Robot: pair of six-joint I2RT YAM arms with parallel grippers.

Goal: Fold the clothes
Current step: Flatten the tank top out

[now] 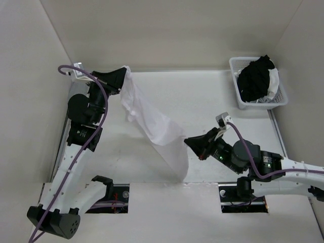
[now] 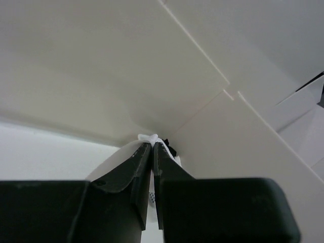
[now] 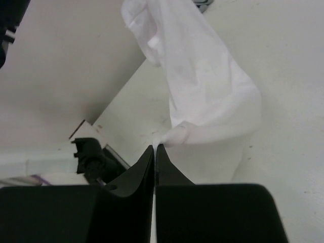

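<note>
The clothes (image 1: 152,121), one plain white garment, hang stretched in the air between my two grippers, running from the far left down toward the middle of the table. My left gripper (image 1: 125,75) is shut on its upper corner; a small knot of white fabric (image 2: 148,137) pokes out between the fingertips. My right gripper (image 1: 186,141) is shut on a pinch of the garment's lower edge (image 3: 169,137), and the cloth (image 3: 202,86) rises away from it. A loose tail of the garment (image 1: 178,164) droops to the table's near edge.
A white basket (image 1: 283,96) at the far right holds a black garment bundle (image 1: 255,76). White walls enclose the table on the left, back and right. Two cut-outs (image 1: 243,195) at the near edge hold the arm bases.
</note>
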